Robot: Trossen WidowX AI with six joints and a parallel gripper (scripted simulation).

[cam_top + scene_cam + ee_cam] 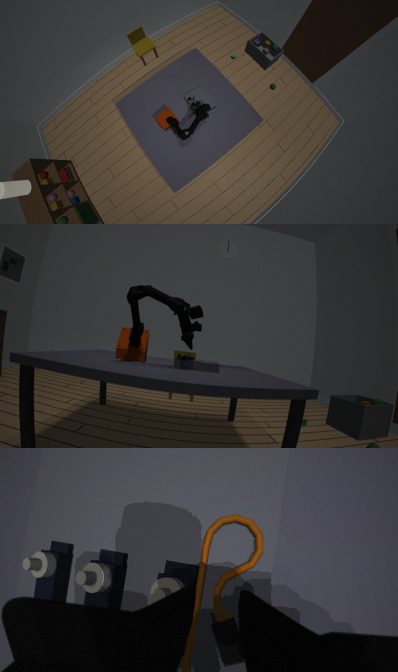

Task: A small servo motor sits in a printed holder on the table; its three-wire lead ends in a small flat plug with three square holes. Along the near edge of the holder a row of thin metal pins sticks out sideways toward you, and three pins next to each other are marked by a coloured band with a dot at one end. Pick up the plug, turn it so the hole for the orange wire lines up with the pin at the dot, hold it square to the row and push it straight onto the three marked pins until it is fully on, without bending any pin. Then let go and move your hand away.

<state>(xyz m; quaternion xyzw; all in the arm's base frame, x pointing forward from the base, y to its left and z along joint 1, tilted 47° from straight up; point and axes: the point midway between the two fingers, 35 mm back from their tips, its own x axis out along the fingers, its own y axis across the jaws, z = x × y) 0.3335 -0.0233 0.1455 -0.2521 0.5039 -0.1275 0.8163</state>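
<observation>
My gripper (191, 348) (217, 596) points down above the holder (206, 366), its fingers partly open with nothing between them. In the wrist view the small dark plug (226, 642) shows in the gap between the fingers, nearer the right one, below them. The lead (259, 543) looks orange and makes a loop above the plug, then runs down past the left fingertip. Three dark servos with pale round horns show at the left: one servo (52, 573), a second (106, 583), and a third (172, 583) partly behind the left finger. The pins and coloured band cannot be made out.
The arm's orange base block (163, 122) (132, 350) stands on the table (186, 168) (78, 370), to the left of the holder. A yellow panel (185, 352) stands upright at the holder. The lighting is dim, and dark shadows fall around the servos and plug.
</observation>
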